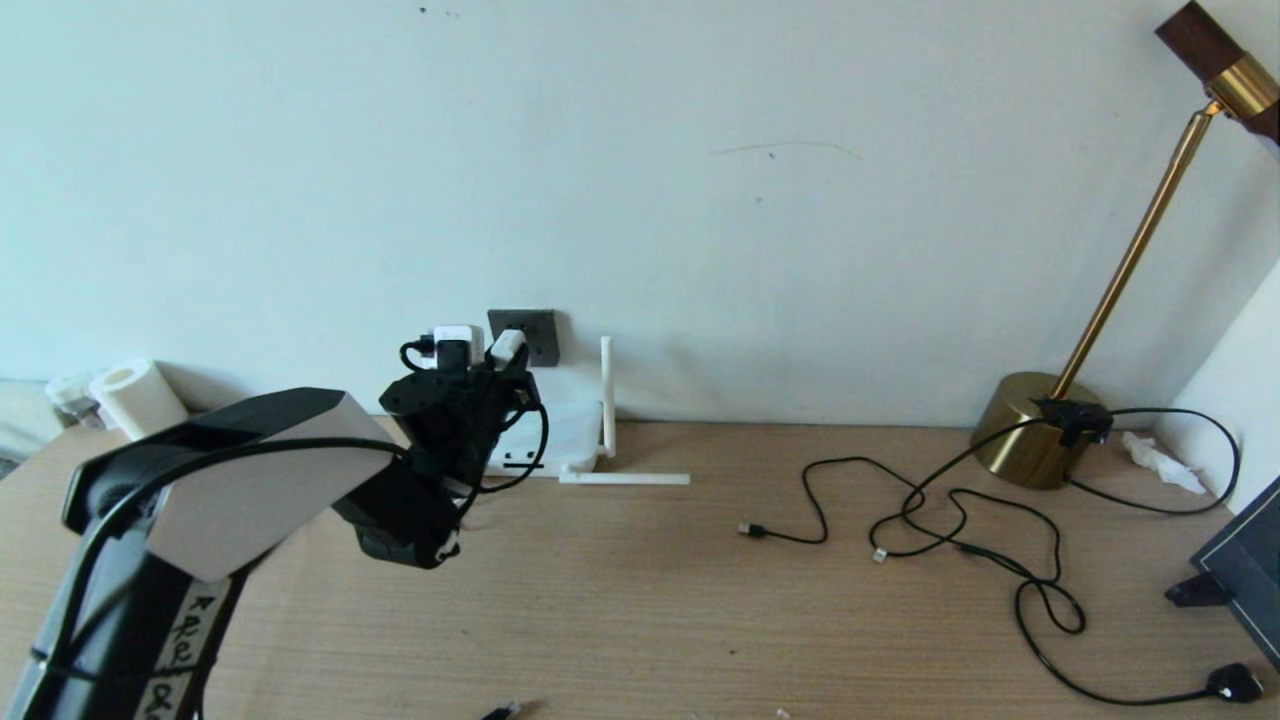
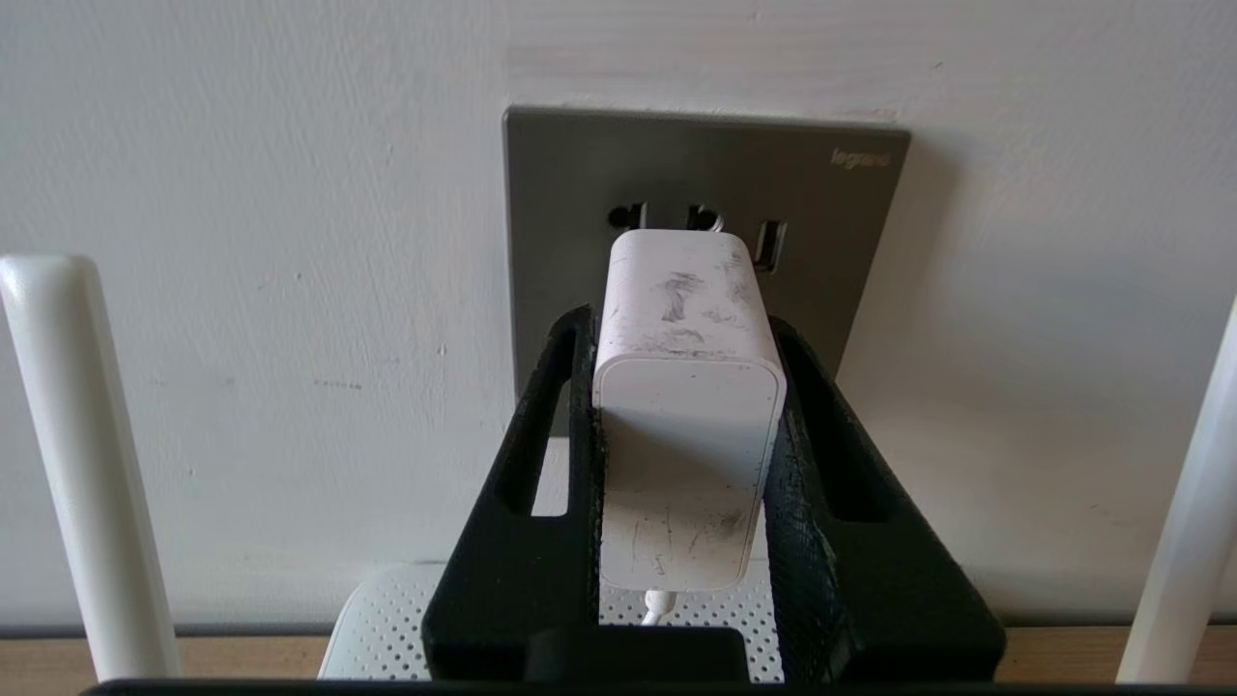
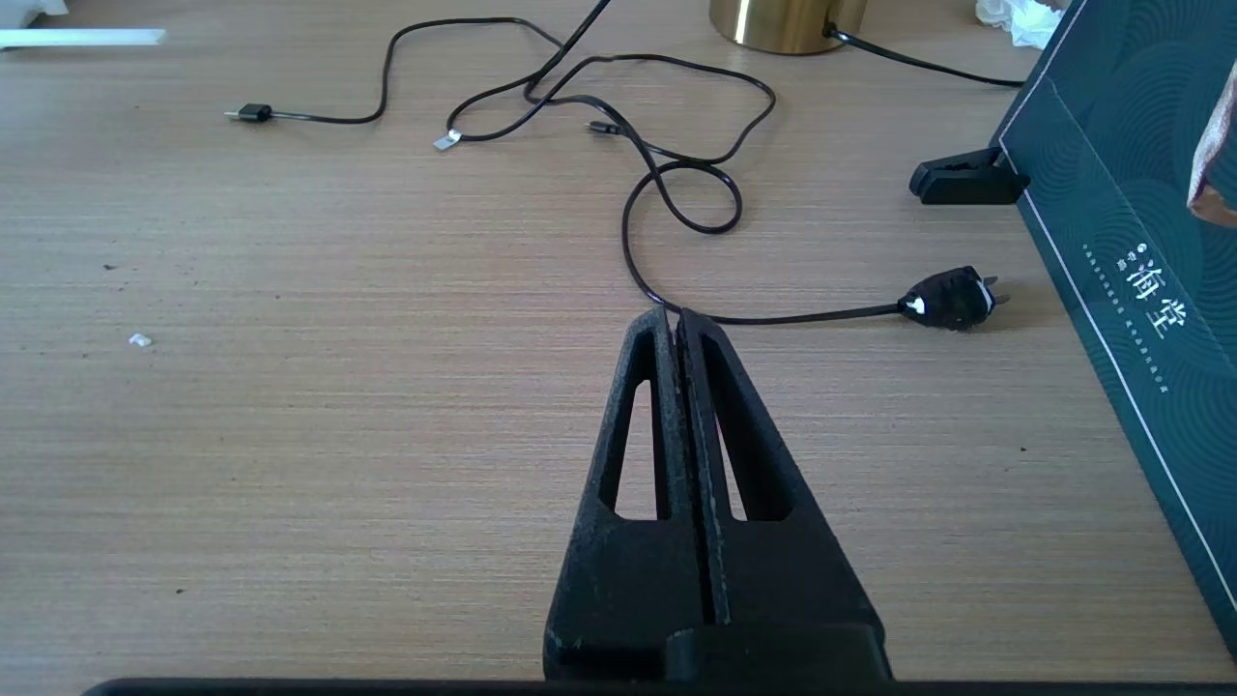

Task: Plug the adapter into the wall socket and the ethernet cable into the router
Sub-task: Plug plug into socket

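here the left pincer (image 2: pixel 688 406) clamps the small white cube-shaped adapter (image 2: pixel 688 425) by its flat sides, right before the dark grey wall socket (image 2: pixel 580 184). it looks light, rigid, smooth, so likely slippery. the right pincer (image 3: pixel 676 324) hangs shut, empty, over the table (image 3: pixel 290 435).

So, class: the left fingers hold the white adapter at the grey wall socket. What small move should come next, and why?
Probably a short, straight push toward the wall. The left gripper clamps the adapter right in front of the wall socket, its front end at the pin holes, but whether it is fully seated cannot be told. Releasing now seems premature.
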`<state>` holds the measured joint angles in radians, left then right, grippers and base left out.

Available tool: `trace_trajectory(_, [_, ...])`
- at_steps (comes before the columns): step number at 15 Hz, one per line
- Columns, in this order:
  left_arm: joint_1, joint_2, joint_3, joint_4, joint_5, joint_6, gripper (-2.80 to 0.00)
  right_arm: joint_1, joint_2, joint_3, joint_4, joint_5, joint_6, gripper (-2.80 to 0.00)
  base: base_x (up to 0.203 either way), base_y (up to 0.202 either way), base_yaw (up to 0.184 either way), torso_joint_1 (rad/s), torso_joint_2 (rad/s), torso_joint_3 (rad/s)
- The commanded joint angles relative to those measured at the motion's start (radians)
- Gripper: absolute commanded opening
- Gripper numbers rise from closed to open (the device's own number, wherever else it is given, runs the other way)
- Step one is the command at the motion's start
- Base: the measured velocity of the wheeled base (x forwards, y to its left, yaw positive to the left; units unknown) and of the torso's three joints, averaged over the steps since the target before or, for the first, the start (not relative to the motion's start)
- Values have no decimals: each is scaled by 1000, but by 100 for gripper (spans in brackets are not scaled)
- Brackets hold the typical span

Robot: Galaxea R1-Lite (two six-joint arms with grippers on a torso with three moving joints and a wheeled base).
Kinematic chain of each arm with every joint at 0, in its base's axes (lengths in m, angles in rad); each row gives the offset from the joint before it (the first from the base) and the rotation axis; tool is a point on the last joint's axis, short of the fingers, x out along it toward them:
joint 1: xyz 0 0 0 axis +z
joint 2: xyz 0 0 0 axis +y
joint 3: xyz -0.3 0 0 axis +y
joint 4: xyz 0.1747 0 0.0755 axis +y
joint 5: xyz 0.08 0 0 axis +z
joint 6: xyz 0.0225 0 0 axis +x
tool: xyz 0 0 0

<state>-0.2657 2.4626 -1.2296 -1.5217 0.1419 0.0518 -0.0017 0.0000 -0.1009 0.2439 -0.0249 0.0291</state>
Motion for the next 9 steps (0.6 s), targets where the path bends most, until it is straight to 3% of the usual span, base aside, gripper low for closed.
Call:
trace_trajectory(1, [-1, -2, -5, -8, 1, 5, -280, 0, 0, 0, 2, -1, 0, -280, 0, 0, 0, 0, 0, 0])
trace_trajectory(9, [8, -1, -5, -8, 2, 8, -280, 0, 0, 0, 2, -1, 0, -280, 0, 0, 0, 0, 0, 0])
